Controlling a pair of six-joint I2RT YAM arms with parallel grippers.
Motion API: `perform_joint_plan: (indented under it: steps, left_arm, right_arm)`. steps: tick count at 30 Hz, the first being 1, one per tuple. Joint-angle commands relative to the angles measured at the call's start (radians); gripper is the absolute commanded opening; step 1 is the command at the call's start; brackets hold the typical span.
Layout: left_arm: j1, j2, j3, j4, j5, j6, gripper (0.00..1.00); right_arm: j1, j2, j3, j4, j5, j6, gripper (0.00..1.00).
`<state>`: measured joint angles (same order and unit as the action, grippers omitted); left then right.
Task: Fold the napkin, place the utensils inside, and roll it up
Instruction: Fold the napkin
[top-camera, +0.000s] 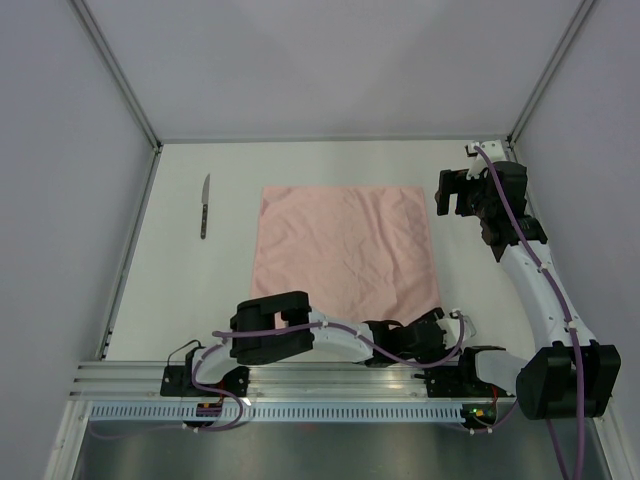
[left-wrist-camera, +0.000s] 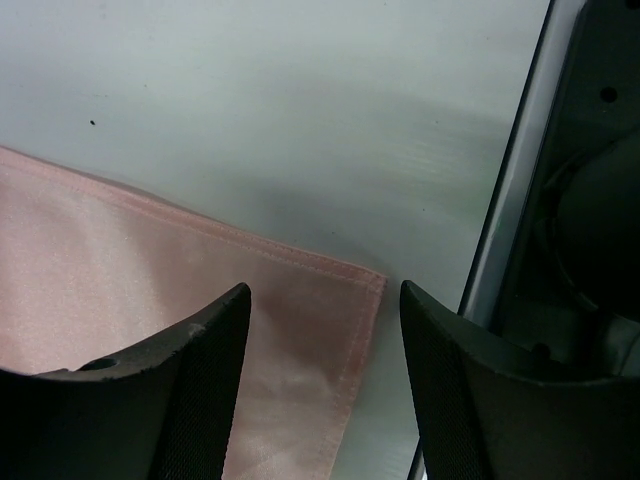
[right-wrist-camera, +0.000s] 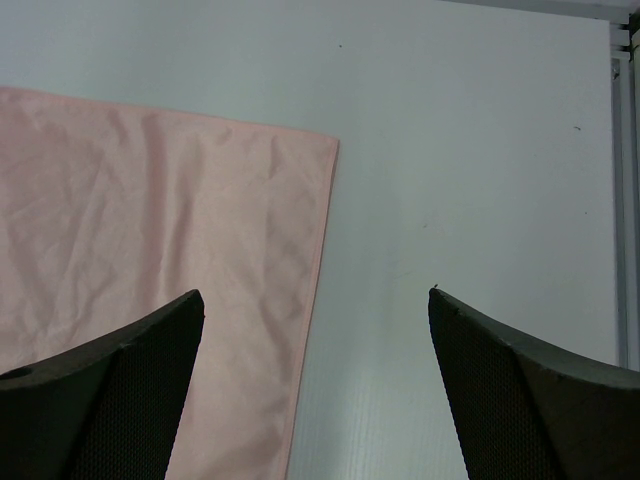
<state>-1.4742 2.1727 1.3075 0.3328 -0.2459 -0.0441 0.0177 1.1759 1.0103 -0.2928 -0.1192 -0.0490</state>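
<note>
Pink napkin (top-camera: 345, 250) lies flat on the table (top-camera: 200, 300); left hand (left-wrist-camera: 324, 290) spread above its corner, right hand (right-wrist-camera: 315, 294) spread alongside.

A white table (top-camera: 180, 290) enclosed by pale walls (top-camera: 60, 150), metal rail (top-camera: 330, 383) along its near edge

The left arm (top-camera: 330, 335) lies folded low along the near edge, elbow bent and forearm reaching to the right, with the left gripper (left-wrist-camera: 325, 300) pointed downward, its jaws parted and nothing between them. The right arm (top-camera: 545, 290) stretches up the far right side, wrist turned inward, with the right gripper (right-wrist-camera: 315, 300) spread wide and holding nothing
</note>
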Motion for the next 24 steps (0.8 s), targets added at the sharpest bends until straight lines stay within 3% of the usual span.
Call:
perform_joint_plan:
  steps: [1,5,7,8,10,11,18,20,24]
  left_arm:
    - [-0.006,0.039,0.050,0.046,-0.026,0.006,0.67]
    - [-0.008,0.052,0.042,0.048,-0.058,0.006,0.65]
    - [-0.008,0.052,0.036,0.049,-0.078,0.015,0.59]
    - [-0.008,0.050,0.032,0.051,-0.087,0.018,0.52]
    - [-0.006,0.047,0.024,0.055,-0.104,0.027,0.46]
    - [-0.006,0.044,0.018,0.057,-0.111,0.029,0.37]
    - [0.011,0.010,-0.019,0.071,-0.115,0.032,0.08]
    - [0.014,-0.002,-0.027,0.071,-0.113,0.035,0.03]
    - [0.023,-0.031,-0.037,0.078,-0.119,0.043,0.02]
  right_arm:
    - [0.002,-0.002,-0.001,0.004,-0.010,0.000,0.98]
    - [0.004,-0.002,-0.001,0.004,-0.008,0.000,0.98]
    - [0.004,-0.001,-0.001,0.006,-0.010,0.000,0.98]
    - [0.004,0.001,-0.001,0.006,-0.011,0.000,0.98]
    - [0.002,0.002,-0.001,0.006,-0.014,0.001,0.98]
    - [0.002,0.002,-0.001,0.003,-0.014,0.003,0.98]
    - [0.004,0.007,-0.001,0.003,-0.016,0.003,0.98]
    - [0.004,0.007,-0.001,0.001,-0.016,0.006,0.98]
    - [0.004,0.010,-0.001,0.001,-0.017,0.006,0.98]
